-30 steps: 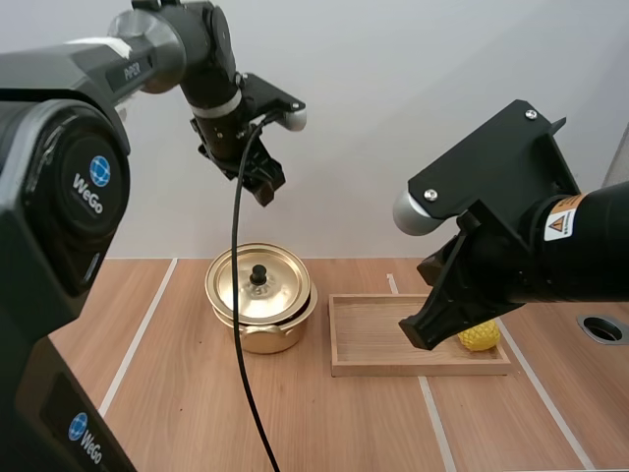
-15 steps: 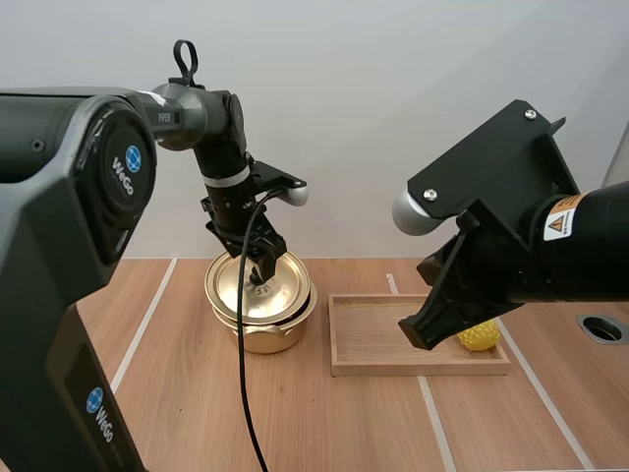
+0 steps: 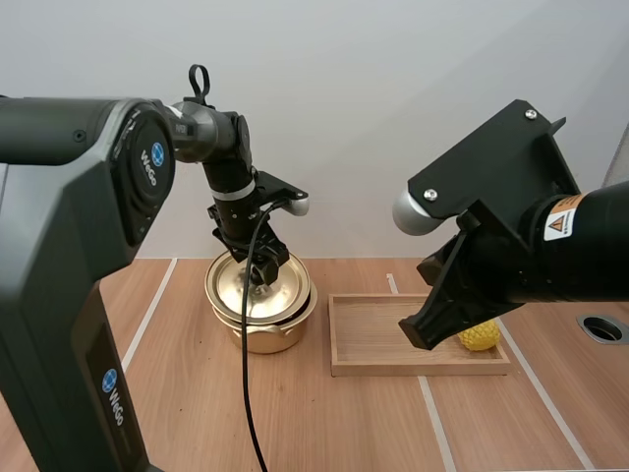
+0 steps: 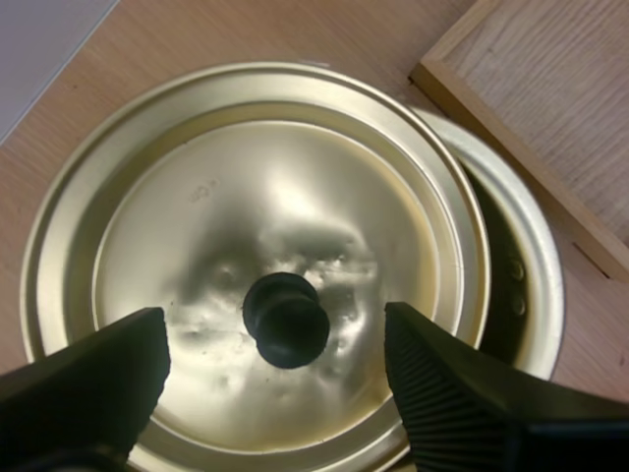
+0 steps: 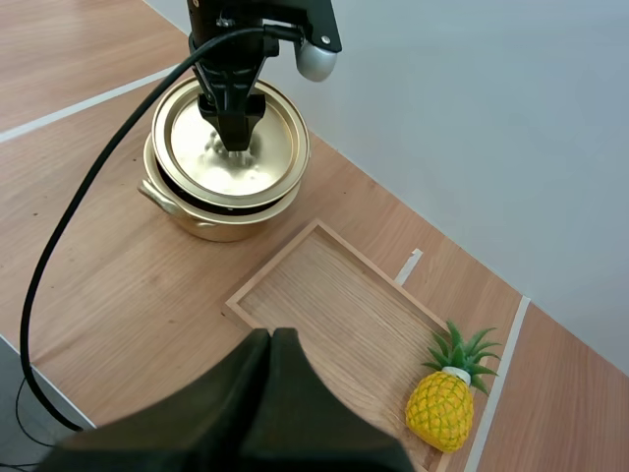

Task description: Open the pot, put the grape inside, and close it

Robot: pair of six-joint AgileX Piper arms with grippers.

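Left to right across the wooden tabletop (image 3: 167, 393): gold pot (image 3: 261, 336) at left-centre, closed, its gold lid (image 4: 246, 187) sitting a little askew, with a sliver of pot rim and dark interior exposed on the side toward the tray. Black knob (image 4: 286, 320) at the lid's middle. Directly above it, left claw (image 3: 263, 274), pointed straight down and spread wide, ribbed fingers (image 4: 98, 379) standing either side of the knob. Apart from the knob on both sides in the left wrist view, gripping nothing. Whether touching the lid's surface, impossible to tell.

Just right of the pot, a shallow wooden tray (image 3: 378, 339), lying flat with one short end near the pot, its floor mostly bare.

Farther right, raised over the tray's right half, right claw (image 5: 272, 337), pressed together into a single dark wedge and carrying nothing. Well apart from the pot and from the left claw.

At the tray's far right end, the one fruit in sight: a small yellow pineapple (image 5: 439, 408) with a green leafy crown, not a grape. Upright, partly screened by the right claw in the high view. Resting at the tray's corner, near a pale line on the tabletop. Outside the pot, and clear of both claws.
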